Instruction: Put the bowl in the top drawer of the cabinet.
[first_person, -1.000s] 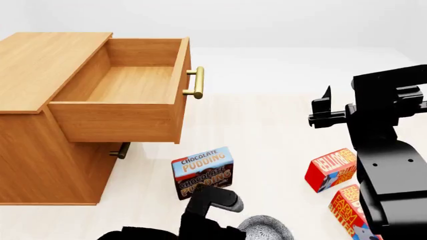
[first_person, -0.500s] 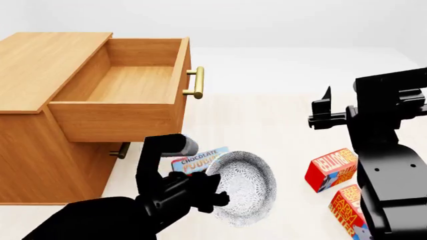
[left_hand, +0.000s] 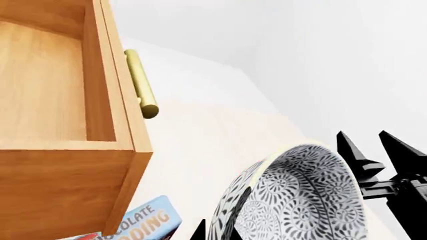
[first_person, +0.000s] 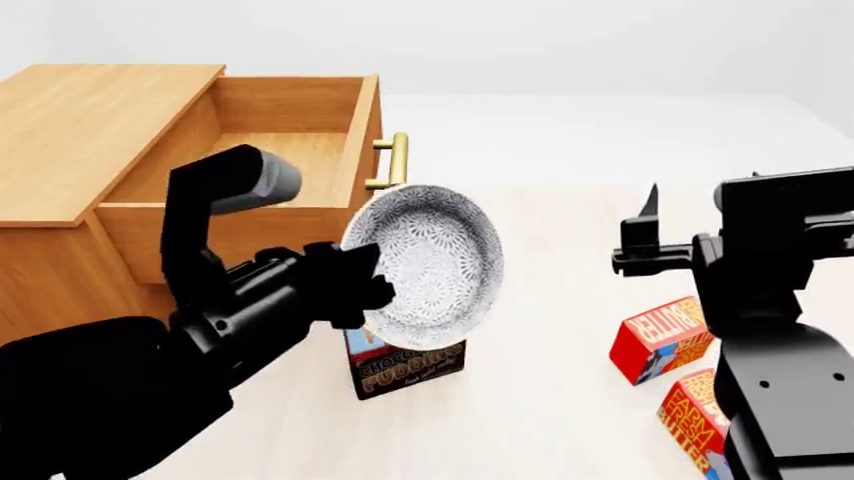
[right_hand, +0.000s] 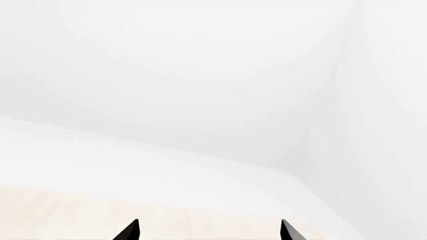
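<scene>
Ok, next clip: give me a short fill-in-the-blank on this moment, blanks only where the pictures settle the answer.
1. The bowl is held by the ____ gripper.
2. The top drawer stands ____.
3. The bowl is tilted, its inside facing the ____ arm.
4. The right gripper holds ____.

Missing words: left; open; right; nothing

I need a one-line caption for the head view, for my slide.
Left hand holds the bowl tilted beside the open top drawer.
</scene>
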